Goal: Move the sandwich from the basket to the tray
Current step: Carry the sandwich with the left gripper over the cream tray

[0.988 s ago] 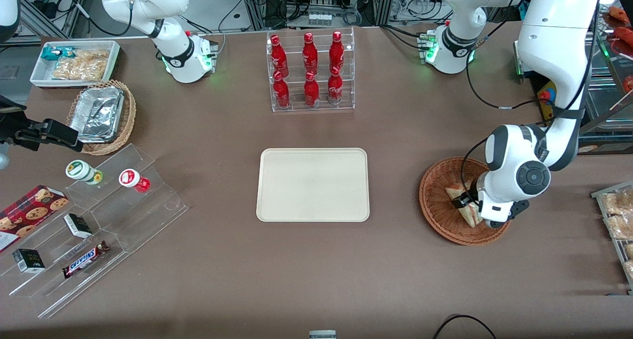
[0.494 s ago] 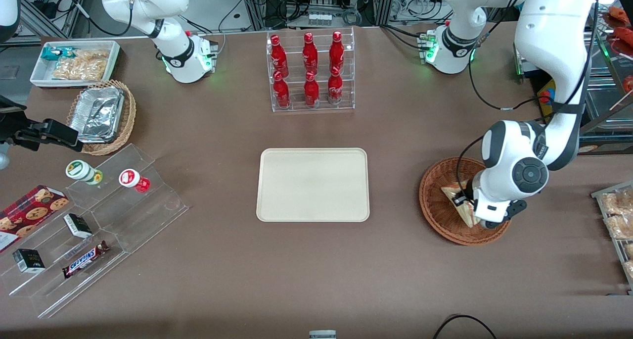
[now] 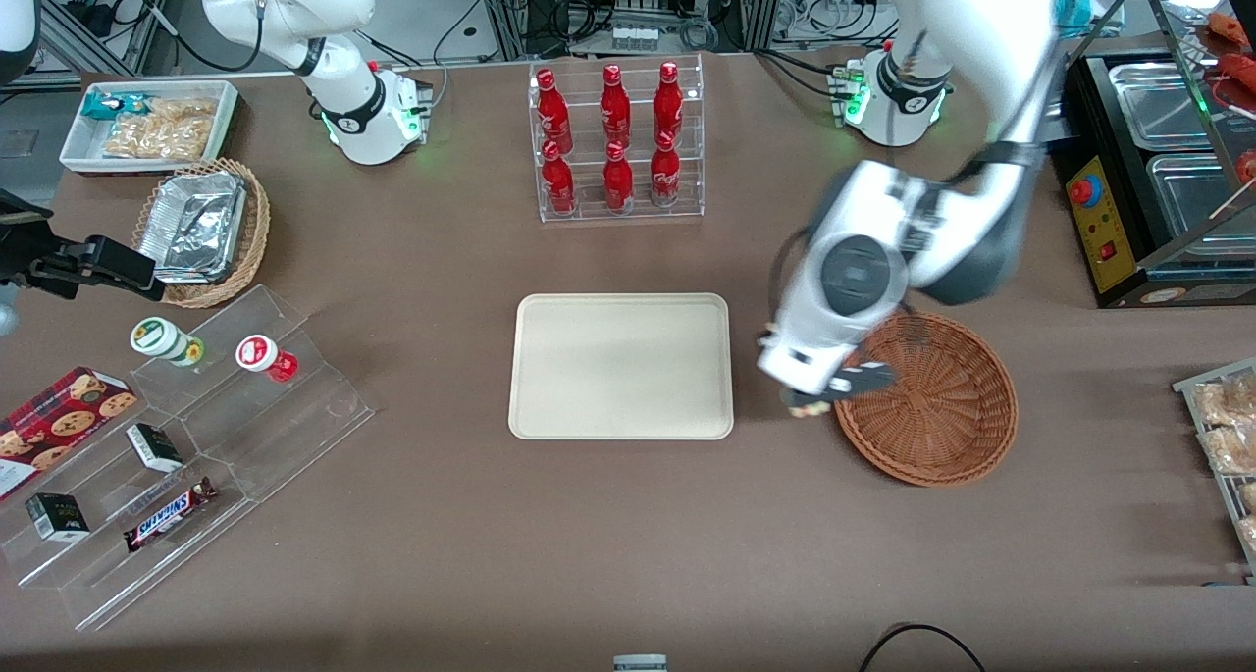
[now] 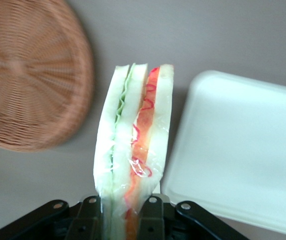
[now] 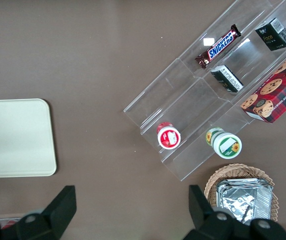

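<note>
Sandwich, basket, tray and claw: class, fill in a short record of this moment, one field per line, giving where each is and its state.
sandwich: held in the claw, above the bare table between basket and tray
claw: shut on the sandwich, between basket and tray
basket: on the table, nothing in it
tray: flat on the table, nothing on it
task stage: sandwich out of the basket, not yet on the tray

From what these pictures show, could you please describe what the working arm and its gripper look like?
The left arm has glossy white rounded shells, dark grey joint bands, and a round grey cap on the wrist housing. A thin black cable loops beside it. The gripper is matte black, with small silver screws.
</note>
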{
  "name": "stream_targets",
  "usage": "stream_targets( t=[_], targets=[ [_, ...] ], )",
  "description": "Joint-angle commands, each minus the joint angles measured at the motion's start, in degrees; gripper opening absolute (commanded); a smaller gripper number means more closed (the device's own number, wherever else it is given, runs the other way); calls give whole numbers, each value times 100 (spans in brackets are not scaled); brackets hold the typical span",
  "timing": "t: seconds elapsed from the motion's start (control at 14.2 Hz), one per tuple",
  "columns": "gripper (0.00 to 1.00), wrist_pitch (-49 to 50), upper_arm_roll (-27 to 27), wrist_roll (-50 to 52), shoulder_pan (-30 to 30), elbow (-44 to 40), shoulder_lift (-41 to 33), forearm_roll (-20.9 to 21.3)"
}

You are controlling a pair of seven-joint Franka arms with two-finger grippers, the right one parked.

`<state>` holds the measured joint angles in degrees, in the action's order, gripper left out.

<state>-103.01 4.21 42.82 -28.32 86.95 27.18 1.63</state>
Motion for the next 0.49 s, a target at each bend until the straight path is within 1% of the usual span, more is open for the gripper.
stream_targets(
  t=[0.0,0.14,0.21,0.28,0.42],
  targets=[
    [24,79,-87,60,-663,-1011,883,4],
    [25,-121,-43,42,-964,-1486,1340,-4],
    [25,-410,88,69,-1061,-1636,1586,-48],
    [26,-718,185,69,-1096,-1681,1762,-144],
    [26,-1228,282,69,-1236,-1681,2035,-171]
  ],
)
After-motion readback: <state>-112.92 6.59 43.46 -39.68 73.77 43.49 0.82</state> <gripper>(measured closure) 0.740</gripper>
